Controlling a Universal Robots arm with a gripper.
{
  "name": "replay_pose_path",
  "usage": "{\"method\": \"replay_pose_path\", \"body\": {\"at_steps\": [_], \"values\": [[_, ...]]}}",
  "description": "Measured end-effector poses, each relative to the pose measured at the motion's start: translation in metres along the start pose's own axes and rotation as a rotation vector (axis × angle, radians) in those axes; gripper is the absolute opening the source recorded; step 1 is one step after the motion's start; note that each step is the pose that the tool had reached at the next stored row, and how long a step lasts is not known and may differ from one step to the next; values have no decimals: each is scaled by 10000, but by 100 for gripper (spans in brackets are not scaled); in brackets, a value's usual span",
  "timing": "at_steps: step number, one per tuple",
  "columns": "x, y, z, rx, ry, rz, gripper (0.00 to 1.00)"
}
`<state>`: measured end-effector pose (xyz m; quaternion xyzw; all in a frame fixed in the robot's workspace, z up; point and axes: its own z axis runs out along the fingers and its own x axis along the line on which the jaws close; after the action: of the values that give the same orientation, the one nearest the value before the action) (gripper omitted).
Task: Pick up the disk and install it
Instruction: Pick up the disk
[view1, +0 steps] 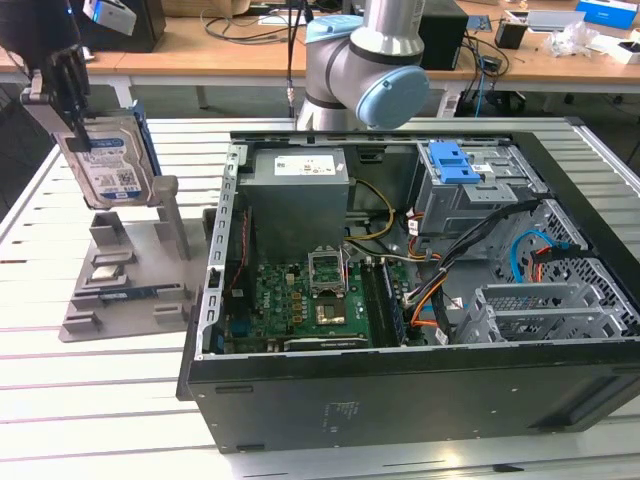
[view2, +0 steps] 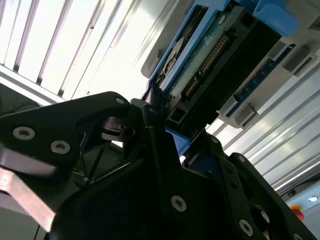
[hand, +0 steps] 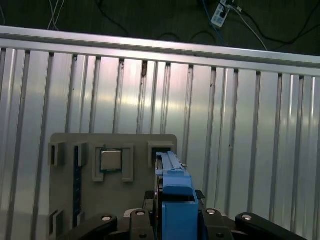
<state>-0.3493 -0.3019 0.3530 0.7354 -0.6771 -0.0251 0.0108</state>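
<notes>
Disk in claw, above grey fixture

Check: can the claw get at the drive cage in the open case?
Probably yes: the case lies open, nothing covering the drive cage. But the claw is shut on the disk, a blue bracket sits at the cage's top, and cables run beside it.

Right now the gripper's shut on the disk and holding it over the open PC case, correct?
Not quite. The gripper is shut on the disk, but it holds it over the grey parts stand at the exterior view's left, beside the open PC case, not over it. The exterior view shows this.
</notes>
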Motion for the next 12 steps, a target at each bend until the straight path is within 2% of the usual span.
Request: {"method": "replay_pose_path", "body": {"at_steps": [5,12], "values": [[-9,4,-98,0,0,0,37],[-20,13,-274,0,0,0,37]]}}
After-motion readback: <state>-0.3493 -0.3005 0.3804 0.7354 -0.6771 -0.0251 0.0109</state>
